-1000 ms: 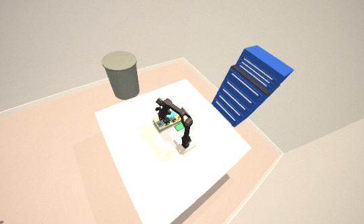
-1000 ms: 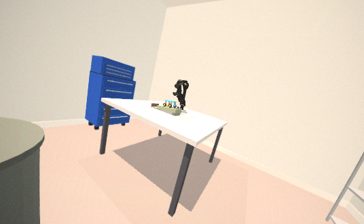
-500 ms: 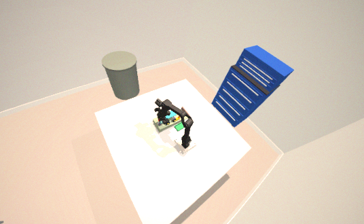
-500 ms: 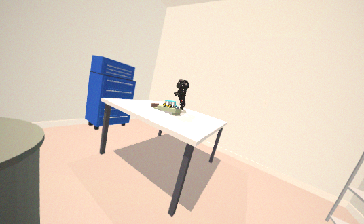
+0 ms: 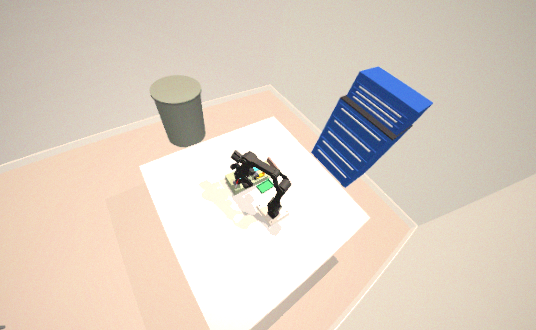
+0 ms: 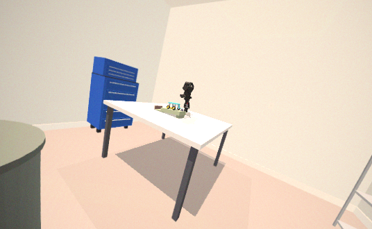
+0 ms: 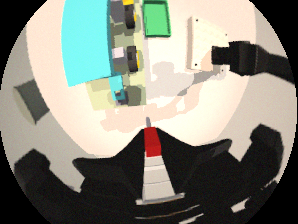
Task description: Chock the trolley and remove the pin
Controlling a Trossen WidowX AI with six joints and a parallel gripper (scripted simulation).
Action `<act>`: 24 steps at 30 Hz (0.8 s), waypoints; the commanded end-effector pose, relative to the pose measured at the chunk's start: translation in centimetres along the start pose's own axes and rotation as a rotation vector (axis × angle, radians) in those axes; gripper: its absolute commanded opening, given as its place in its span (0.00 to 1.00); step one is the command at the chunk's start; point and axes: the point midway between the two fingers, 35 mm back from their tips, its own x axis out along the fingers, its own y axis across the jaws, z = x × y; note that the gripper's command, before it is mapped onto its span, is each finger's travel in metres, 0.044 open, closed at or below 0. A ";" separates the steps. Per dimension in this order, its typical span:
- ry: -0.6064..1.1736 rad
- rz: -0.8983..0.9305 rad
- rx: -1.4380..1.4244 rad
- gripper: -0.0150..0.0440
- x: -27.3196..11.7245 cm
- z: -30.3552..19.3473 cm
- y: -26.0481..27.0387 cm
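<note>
My gripper (image 7: 152, 136) (image 5: 237, 182) is shut on the red-headed stop pin (image 7: 152, 143). The pin's grey shank points out past the fingertips in the wrist view, off the end of the ramp (image 7: 100, 101) (image 6: 180, 114). The trolley, with a cyan deck (image 7: 86, 40) (image 6: 174, 103) and dark wheels (image 7: 132, 58) with yellow hubs, stands on the ramp to the upper left in the wrist view. The green tray (image 7: 157, 20) (image 5: 265, 186) lies beside the ramp. I cannot make out the yellow chock for certain; yellow patches show near the wheels.
The arm's pale base plate (image 7: 201, 45) is beyond the tray, with a dark arm link near it. A brown block (image 6: 158, 107) (image 5: 272, 164) is at the ramp's far end. A grey-green bin (image 5: 181, 117) and a blue tool chest (image 5: 360, 135) (image 6: 112, 94) stand off the table.
</note>
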 end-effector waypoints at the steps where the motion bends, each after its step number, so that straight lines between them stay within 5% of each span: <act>1: -0.005 -0.005 0.005 0.25 0.3 0.1 -1.4; 24: -0.010 -0.006 0.005 0.25 -0.4 4.7 -2.7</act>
